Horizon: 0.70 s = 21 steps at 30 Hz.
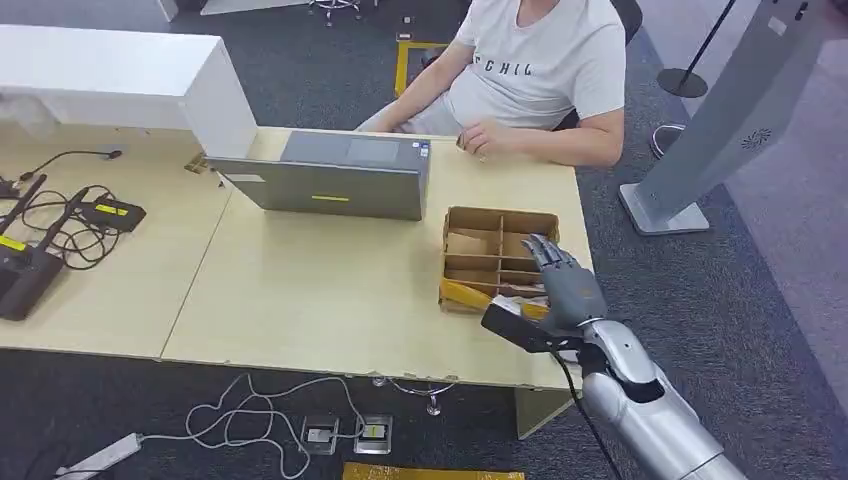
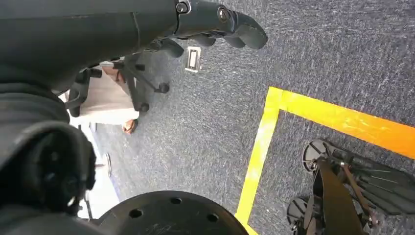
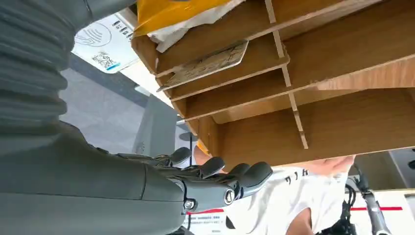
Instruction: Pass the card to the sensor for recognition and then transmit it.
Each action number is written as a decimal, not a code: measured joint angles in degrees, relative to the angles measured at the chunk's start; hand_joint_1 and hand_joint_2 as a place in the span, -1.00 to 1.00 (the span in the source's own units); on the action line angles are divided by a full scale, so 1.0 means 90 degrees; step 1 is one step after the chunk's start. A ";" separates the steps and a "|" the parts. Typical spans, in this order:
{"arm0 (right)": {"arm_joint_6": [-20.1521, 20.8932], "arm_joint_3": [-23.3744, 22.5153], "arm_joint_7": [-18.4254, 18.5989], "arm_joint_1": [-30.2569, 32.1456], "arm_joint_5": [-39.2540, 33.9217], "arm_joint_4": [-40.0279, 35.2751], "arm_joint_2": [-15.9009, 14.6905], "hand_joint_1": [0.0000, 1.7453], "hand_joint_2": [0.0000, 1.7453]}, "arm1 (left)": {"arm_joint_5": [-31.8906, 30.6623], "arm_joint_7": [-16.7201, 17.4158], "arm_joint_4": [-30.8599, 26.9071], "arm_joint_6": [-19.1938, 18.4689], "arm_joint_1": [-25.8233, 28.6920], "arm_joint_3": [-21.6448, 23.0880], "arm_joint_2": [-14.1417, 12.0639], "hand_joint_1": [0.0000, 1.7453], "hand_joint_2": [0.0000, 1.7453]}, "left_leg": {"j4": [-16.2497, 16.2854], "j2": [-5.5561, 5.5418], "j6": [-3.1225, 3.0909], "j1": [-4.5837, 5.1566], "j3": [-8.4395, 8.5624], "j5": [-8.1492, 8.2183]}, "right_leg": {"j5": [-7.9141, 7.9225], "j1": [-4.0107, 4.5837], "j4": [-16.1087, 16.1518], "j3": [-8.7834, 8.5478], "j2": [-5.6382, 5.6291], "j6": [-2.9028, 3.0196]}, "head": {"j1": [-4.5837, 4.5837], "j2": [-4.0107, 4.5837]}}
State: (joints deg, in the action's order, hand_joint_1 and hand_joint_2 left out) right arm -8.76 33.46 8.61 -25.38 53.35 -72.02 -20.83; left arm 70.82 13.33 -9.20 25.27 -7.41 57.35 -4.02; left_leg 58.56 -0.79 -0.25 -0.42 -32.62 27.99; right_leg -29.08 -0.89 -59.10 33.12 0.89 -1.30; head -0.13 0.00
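Observation:
An open cardboard box point(image 1: 497, 214) with dividers stands near the table's right edge. A patterned card point(image 3: 208, 63) leans on edge in one of its compartments, next to a yellow wrapper point(image 3: 171, 12). My right hand point(image 1: 562, 280) hovers over the box's near right corner with its fingers point(image 3: 230, 178) stretched out and apart, holding nothing and not touching the card. My left hand point(image 2: 215, 22) hangs beside my body above the carpet, fingers loosely extended and empty. A grey slanted terminal point(image 1: 735, 120) stands on the floor to the right of the table.
A person in a white T-shirt point(image 1: 540, 60) sits behind the table, forearm resting on it by a grey laptop point(image 1: 330, 175). Black devices and cables point(image 1: 60, 225) lie at the left. A white cabinet point(image 1: 110, 70) stands at the back left. Cables point(image 1: 250, 415) trail on the carpet.

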 joint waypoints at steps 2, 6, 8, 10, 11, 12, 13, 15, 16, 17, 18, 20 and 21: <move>0.0034 0.0024 0.0000 -0.0006 -0.0031 -0.0002 0.0000 -1.00 1.00 | 0.0000 0.0000 0.0000 0.0002 0.0000 0.0000 0.0002 -1.00 -1.00 | 0.0000 0.0000 0.0000 0.0000 0.0000 0.0000 | 0.0000 0.0000 0.0000 0.0000 0.0000 0.0000 | 0.0000 0.0000; 0.0046 0.0068 0.0002 -0.0007 -0.0041 -0.0005 0.0000 -1.00 1.00 | -0.0002 0.0000 0.0000 0.0002 0.0000 0.0000 0.0002 -1.00 -1.00 | 0.0000 0.0000 0.0000 0.0000 0.0000 0.0000 | 0.0000 0.0000 0.0000 0.0000 0.0000 0.0000 | 0.0000 0.0000; 0.0051 0.0073 0.0005 -0.0006 -0.0039 -0.0031 -0.0002 -0.58 1.00 | 0.0000 0.0000 0.0000 0.0002 0.0000 0.0000 0.0000 -1.00 -1.00 | 0.0000 0.0000 0.0000 0.0000 0.0000 0.0000 | 0.0000 0.0000 0.0000 0.0000 0.0000 0.0000 | 0.0000 0.0000; 0.0075 0.0090 0.0022 -0.0005 -0.0010 -0.0061 -0.0010 0.84 1.00 | 0.0000 0.0000 0.0000 0.0002 0.0000 0.0000 0.0000 -1.00 -1.00 | 0.0000 0.0000 0.0000 0.0000 0.0001 0.0000 | 0.0000 0.0000 0.0000 0.0000 0.0000 0.0000 | 0.0000 0.0000; 0.0109 0.0100 0.0048 -0.0001 0.0000 -0.0078 -0.0017 0.90 1.00 | 0.0000 0.0000 0.0000 0.0002 0.0000 0.0000 0.0000 -1.00 -1.00 | 0.0000 0.0000 0.0000 0.0000 0.0001 0.0000 | 0.0000 0.0000 0.0000 0.0001 0.0000 0.0000 | 0.0000 0.0000; 0.0138 0.0114 0.0073 0.0004 0.0017 -0.0102 -0.0034 0.96 1.00 | 0.0005 0.0000 0.0000 0.0005 0.0000 0.0000 0.0000 -1.00 -1.00 | 0.0000 0.0000 0.0000 0.0000 0.0001 0.0000 | 0.0000 0.0000 0.0000 0.0001 0.0000 0.0000 | 0.0000 0.0000; 0.0182 0.0126 0.0102 0.0005 0.0053 -0.0119 -0.0041 0.96 1.00 | 0.0012 0.0000 0.0000 0.0012 0.0000 0.0000 0.0000 -1.00 -1.00 | 0.0000 0.0000 0.0000 0.0000 0.0001 0.0000 | 0.0000 0.0000 0.0000 0.0001 -0.0001 0.0000 | 0.0000 0.0000; 0.0243 0.0153 0.0153 0.0024 0.0122 -0.0155 -0.0061 0.96 1.00 | 0.0022 0.0000 0.0000 0.0024 0.0000 0.0000 0.0000 -1.00 -1.00 | 0.0000 0.0001 0.0000 0.0000 0.0001 0.0000 | 0.0000 0.0000 0.0000 0.0001 -0.0001 0.0000 | 0.0000 0.0000; 0.0260 0.0175 0.0160 0.0036 0.0143 -0.0160 -0.0078 0.96 1.00 | 0.0027 0.0000 0.0000 0.0032 0.0000 0.0000 0.0000 -1.00 -1.00 | 0.0000 0.0001 0.0000 0.0000 0.0001 0.0000 | 0.0000 0.0000 0.0000 0.0001 -0.0001 0.0000 | 0.0000 0.0000; 0.0279 0.0187 0.0172 0.0050 0.0170 -0.0160 -0.0087 0.96 1.00 | 0.0027 0.0000 0.0000 0.0041 0.0000 0.0000 0.0000 -1.00 -1.00 | 0.0000 0.0000 0.0000 0.0000 0.0001 0.0000 | 0.0000 0.0000 0.0000 0.0001 0.0000 0.0000 | 0.0000 0.0000; 0.0291 0.0197 0.0182 0.0060 0.0185 -0.0160 -0.0092 0.96 1.00 | 0.0029 0.0000 0.0000 0.0049 0.0001 0.0000 0.0002 -1.00 -1.00 | 0.0000 0.0000 0.0000 0.0000 0.0001 0.0000 | 0.0000 0.0000 0.0000 0.0001 0.0000 0.0000 | 0.0000 0.0000; 0.0296 0.0230 0.0204 0.0067 0.0207 -0.0160 -0.0102 0.96 1.00 | 0.0029 0.0000 0.0000 0.0056 0.0001 0.0000 0.0000 -1.00 -1.00 | 0.0000 0.0001 0.0000 0.0000 0.0001 0.0000 | 0.0000 0.0000 0.0000 0.0001 -0.0002 0.0000 | 0.0000 0.0000; 0.0296 0.0238 0.0211 0.0071 0.0209 -0.0160 -0.0104 0.96 1.00 | 0.0029 0.0000 0.0000 0.0058 0.0001 0.0000 0.0000 -1.00 -1.00 | 0.0000 0.0001 0.0000 0.0000 0.0002 0.0000 | 0.0000 0.0000 0.0000 0.0001 -0.0002 0.0000 | 0.0000 0.0000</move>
State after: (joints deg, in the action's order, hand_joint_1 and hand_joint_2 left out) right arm -6.10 35.61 10.51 -24.74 55.23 -73.46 -21.77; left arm 71.08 13.33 -9.20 25.79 -7.40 57.35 -4.02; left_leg 58.56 -0.78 -0.25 -0.42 -32.60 27.99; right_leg -29.08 -0.89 -59.10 33.13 0.87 -1.30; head -0.13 0.00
